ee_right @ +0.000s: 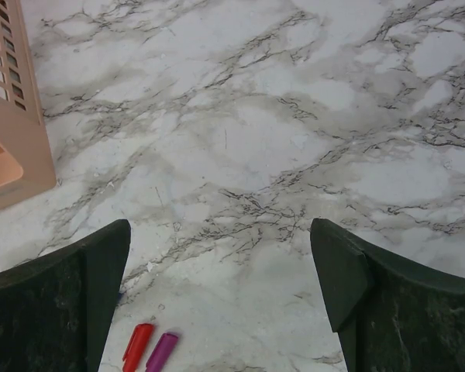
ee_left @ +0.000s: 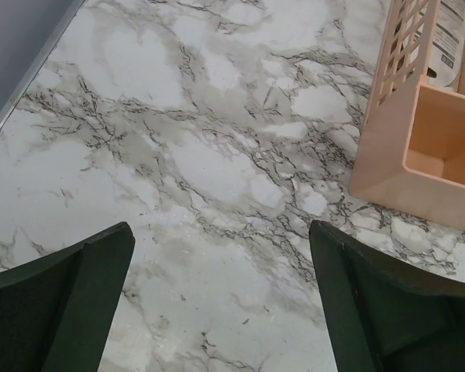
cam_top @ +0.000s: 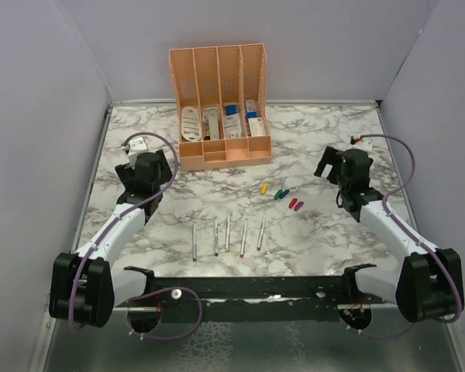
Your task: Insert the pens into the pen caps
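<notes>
Five pens (cam_top: 228, 233) lay side by side in a loose row on the marbled surface (cam_top: 318, 248), near its front middle. Each ran roughly away from the arm bases, and none touched its neighbour. Five pen caps (cam_top: 284, 194) sat in a small scatter beyond the row and to its right, all apart from the pens. The yellow cap (cam_top: 263, 187) lay farthest back, and the green cap (cam_top: 277, 195) and blue cap (cam_top: 284, 191) were close together. The red cap (cam_top: 292, 203) and magenta cap (cam_top: 298, 204) lay side by side nearest the right arm.

The left jaws stood released and wide, grasping nothing, over bare marble beside the near left corner of the peach organiser (cam_top: 221, 151). The right jaws were equally wide and empty. In the right wrist view the red and magenta caps lay on the surface just beside its left finger (ee_right: 54, 310).
</notes>
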Controlling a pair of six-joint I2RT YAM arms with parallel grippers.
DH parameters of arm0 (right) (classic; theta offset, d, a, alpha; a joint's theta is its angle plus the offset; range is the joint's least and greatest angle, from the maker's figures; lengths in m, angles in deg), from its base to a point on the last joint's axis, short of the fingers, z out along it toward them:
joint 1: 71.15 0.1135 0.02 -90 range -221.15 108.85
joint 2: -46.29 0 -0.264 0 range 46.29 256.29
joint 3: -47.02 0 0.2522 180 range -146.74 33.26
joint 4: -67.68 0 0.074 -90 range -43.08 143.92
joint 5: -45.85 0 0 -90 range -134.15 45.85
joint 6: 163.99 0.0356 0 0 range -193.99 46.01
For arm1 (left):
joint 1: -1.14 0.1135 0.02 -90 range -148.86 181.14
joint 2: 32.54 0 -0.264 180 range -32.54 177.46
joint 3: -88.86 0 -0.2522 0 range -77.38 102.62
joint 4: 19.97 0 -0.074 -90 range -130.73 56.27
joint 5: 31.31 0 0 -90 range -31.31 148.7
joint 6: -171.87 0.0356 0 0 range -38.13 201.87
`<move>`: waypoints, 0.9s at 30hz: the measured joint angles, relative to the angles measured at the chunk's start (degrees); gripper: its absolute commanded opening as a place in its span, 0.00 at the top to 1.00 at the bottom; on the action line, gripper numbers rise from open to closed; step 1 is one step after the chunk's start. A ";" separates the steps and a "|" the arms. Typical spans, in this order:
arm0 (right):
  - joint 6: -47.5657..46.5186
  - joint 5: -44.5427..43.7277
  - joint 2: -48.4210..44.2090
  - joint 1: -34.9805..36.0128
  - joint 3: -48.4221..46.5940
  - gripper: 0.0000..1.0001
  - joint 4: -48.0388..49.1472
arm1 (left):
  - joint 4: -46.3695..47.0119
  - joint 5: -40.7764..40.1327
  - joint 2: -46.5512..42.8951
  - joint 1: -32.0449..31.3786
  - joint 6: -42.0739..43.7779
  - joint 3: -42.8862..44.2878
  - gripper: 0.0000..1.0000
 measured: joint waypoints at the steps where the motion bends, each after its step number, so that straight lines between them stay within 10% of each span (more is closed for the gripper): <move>1: 0.00 0.02 0.00 0.00 0.00 0.00 -0.02 | -0.24 -0.02 0.33 0.00 -0.04 0.28 0.01; 27: 10.23 -4.92 13.18 0.00 -15.10 0.00 -14.14 | -3.26 4.55 0.17 -0.35 3.69 2.16 0.01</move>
